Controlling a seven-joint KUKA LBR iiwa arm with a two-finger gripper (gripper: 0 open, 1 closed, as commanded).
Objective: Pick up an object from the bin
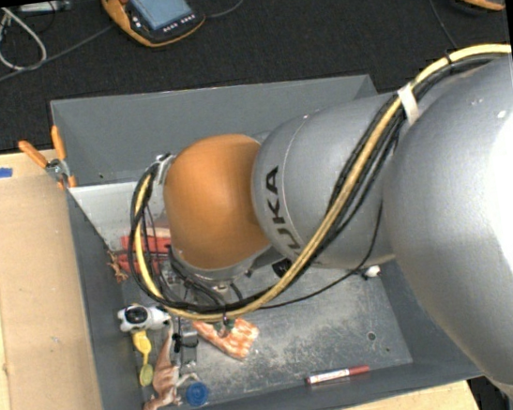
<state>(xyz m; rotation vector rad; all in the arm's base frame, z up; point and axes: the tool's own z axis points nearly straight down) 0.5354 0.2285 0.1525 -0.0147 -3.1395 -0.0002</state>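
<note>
My gripper (pixel 186 338) pokes out under the arm's wrist, low over the bin's front left part. Right beside it, to the right, lies a salmon-orange ridged piece (pixel 236 339) on the bin floor. Just below and left of the gripper is a brown toy animal (pixel 164 385), with a small blue cap (pixel 197 394) at its side. A yellow spoon-like piece (pixel 142 346) and a white and black toy (pixel 137 316) lie to the gripper's left. Nothing is seen held in the gripper.
A red and white pen (pixel 338 375) lies near the front wall. A red object (pixel 144 242) and a small brown figure (pixel 117 265) sit by the left wall, partly hidden by the arm, which covers the bin's middle.
</note>
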